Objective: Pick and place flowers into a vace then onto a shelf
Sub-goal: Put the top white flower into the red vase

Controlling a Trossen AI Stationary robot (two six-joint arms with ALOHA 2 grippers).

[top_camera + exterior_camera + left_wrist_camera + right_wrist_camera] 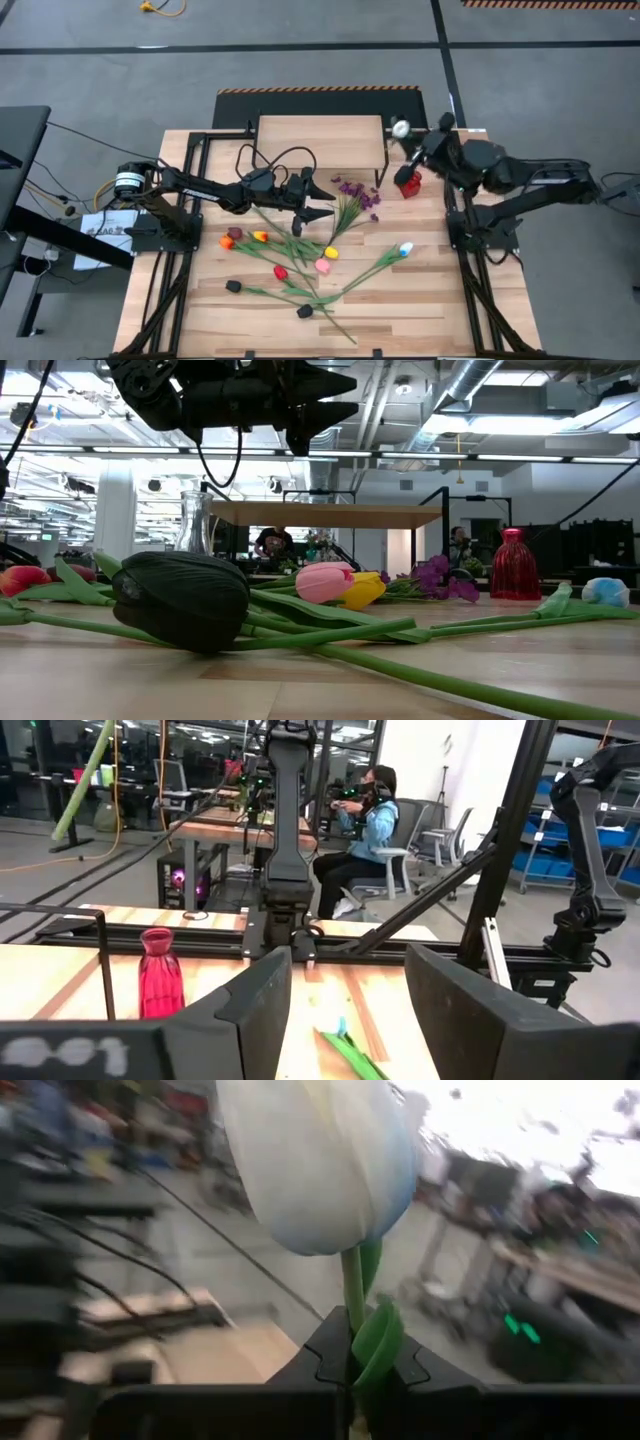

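Several long-stemmed flowers (300,262) lie loose on the slatted table, among them a black tulip (180,600), a pink one (322,581), a yellow one (364,590) and purple sprigs (358,195). A red vase (408,184) stands upright beside the shelf (320,135). My right gripper (413,141) is above the vase, shut on a white tulip (315,1160). My left gripper (330,201) hangs open and empty over the flowers, clear of the table in the low view (345,396). My right gripper pinches the white tulip's green stem (352,1315) between its two fingers, a short way below the head. The fingers lie across the stem. The head (400,128) stands out beyond the fingertips, and the flower is lifted clear of the table.
The shelf stands at the table's far middle on thin black legs (442,525). A clear glass vase (195,520) shows in the low view, left of centre. A white-blue tulip (404,249) lies at the right of the pile. People sit beyond the table (365,830).
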